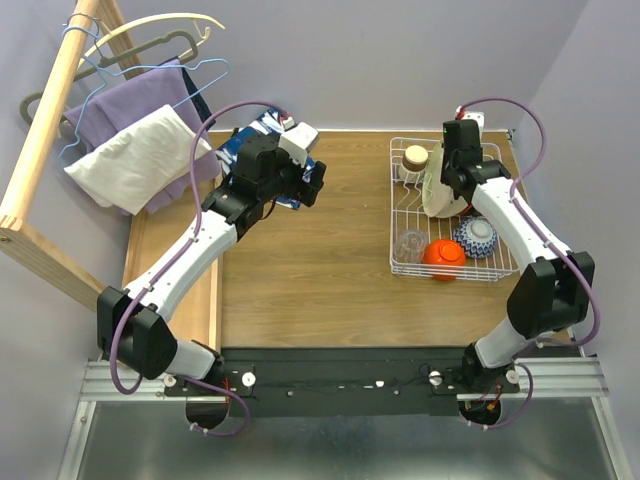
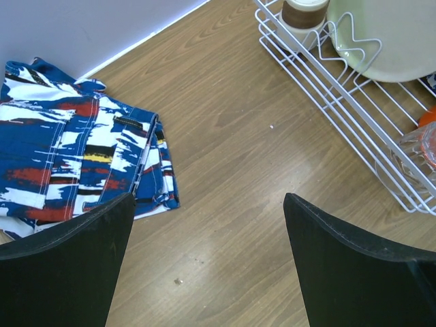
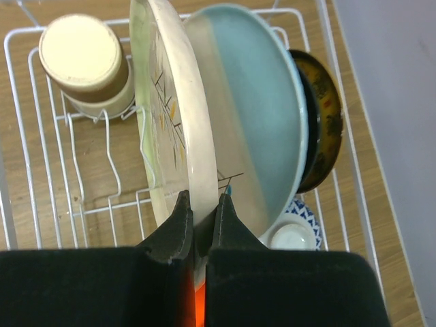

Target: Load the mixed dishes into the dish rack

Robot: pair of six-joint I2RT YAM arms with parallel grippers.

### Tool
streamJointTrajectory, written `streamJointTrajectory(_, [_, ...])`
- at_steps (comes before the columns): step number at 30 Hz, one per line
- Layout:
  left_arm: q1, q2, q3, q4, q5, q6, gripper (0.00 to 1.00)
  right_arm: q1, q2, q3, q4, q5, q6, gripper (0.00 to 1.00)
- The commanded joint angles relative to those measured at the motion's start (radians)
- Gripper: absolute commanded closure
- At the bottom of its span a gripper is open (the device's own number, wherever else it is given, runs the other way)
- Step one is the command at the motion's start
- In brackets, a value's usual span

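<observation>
The white wire dish rack (image 1: 395,205) stands at the table's right. In it, my right gripper (image 3: 203,199) is shut on the cream rim of the large pale green-cream plate (image 3: 194,122), which stands on edge among the tines. Right behind that plate stand a blue-cream plate and a dark red-yellow plate (image 3: 320,122). An upturned cup (image 3: 82,61) sits in the rack's far corner. An orange-red bowl (image 1: 442,255), a blue-patterned bowl (image 1: 475,235) and a clear glass (image 1: 410,243) fill the rack's near end. My left gripper (image 2: 208,197) hangs open above bare wood, left of the rack (image 2: 327,82), holding nothing.
A blue-red-white patterned cloth (image 2: 68,157) lies by the back wall, left of my left gripper. Off the table's left edge, a wooden rail (image 1: 40,150) carries hangers (image 1: 150,45) and draped purple and white clothes (image 1: 130,150). Bare wood lies between cloth and rack.
</observation>
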Motion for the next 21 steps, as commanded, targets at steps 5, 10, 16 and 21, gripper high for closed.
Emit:
streamJointTrajectory(5, [-0.005,0.005,-0.019,0.02,0.017,-0.01,0.02,0.0,0.002,0.01,0.078,-0.094,0.042,1.0])
streamJointTrajectory(10, [-0.005,0.006,-0.021,0.024,0.022,-0.016,0.01,0.0,0.001,0.005,0.081,-0.103,0.044,1.0])
streamJointTrajectory(16, [-0.005,0.003,-0.021,0.024,0.022,-0.018,0.01,0.002,-0.017,0.02,0.07,-0.091,0.018,0.57])
streamJointTrajectory(21, [-0.005,-0.009,-0.033,0.029,-0.019,-0.028,0.01,0.002,-0.082,0.06,0.052,-0.06,-0.058,0.19])
